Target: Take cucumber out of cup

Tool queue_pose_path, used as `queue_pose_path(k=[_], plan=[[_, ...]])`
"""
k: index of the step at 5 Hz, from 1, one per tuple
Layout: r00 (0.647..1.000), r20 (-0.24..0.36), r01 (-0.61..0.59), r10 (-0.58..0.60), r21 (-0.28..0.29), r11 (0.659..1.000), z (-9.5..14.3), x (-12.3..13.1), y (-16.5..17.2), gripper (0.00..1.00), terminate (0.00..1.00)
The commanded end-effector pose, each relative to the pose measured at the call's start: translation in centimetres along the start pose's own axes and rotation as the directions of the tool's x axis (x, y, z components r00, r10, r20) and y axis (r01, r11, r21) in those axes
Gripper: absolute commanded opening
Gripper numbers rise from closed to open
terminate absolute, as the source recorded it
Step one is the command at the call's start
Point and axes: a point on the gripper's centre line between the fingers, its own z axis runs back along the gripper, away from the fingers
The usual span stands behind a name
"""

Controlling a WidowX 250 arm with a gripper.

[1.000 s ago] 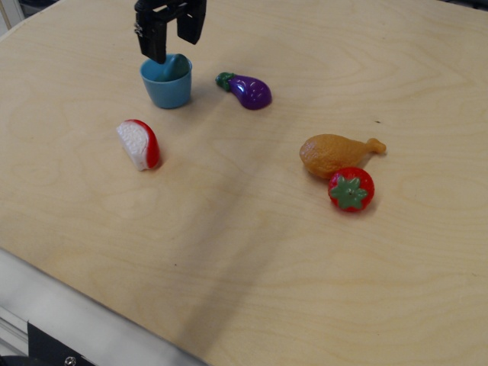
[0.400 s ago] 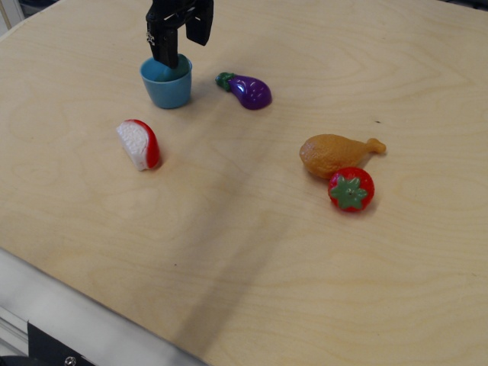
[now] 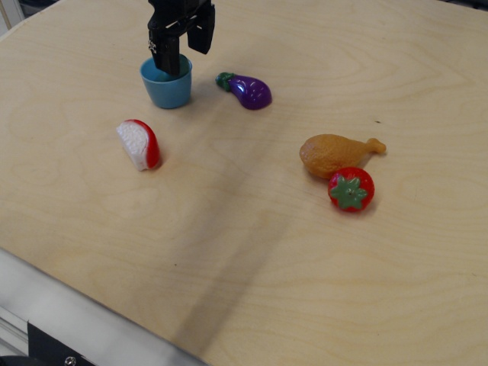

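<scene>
The light-blue cup (image 3: pixel 167 90) stands upright at the far left of the wooden table. My black gripper (image 3: pixel 185 52) hangs right over the cup's rim with its jaws apart. The left finger (image 3: pixel 168 55) reaches down into the cup's mouth, and the right finger (image 3: pixel 203 34) sits higher, above and to the right of the rim. The cucumber is partly hidden behind the left finger. Only the cup's teal inside shows to the left of that finger.
A purple eggplant (image 3: pixel 247 90) lies just right of the cup. A red-and-white wedge (image 3: pixel 139 143) lies in front of the cup. An orange chicken drumstick (image 3: pixel 335 153) and a red tomato (image 3: pixel 351 189) sit to the right. The table's (image 3: pixel 252 252) metal front edge runs along the lower left.
The gripper has shifted a little to the right and down over the cup. The cucumber tip that showed between the fingers is now partly covered by the left finger.
</scene>
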Motion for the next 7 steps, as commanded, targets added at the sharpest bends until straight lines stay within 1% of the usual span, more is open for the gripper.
queue_pose_path(k=[1,2,3,4,5,6,7], plan=[[1.000,-0.017,0.005,-0.006,-0.037,0.999,0.9,0.8,-0.6,1.00,0.00],[1.000,-0.024,0.001,-0.002,-0.029,1.000,1.0,0.6,-0.5,0.00,0.00],[1.000,-0.017,-0.004,0.003,-0.036,0.999,1.6,0.7,-0.1,0.00,0.00],[1.000,-0.008,-0.021,0.020,-0.052,0.998,2.9,1.0,0.4,0.00,0.00],[1.000,-0.010,-0.013,0.013,-0.073,0.997,4.4,1.5,0.7,0.00,0.00],[1.000,0.009,-0.016,0.017,-0.097,0.995,6.2,2.2,1.2,0.00,0.00],[0.999,0.035,0.002,0.002,-0.128,0.992,8.3,2.0,1.8,0.00,0.00]])
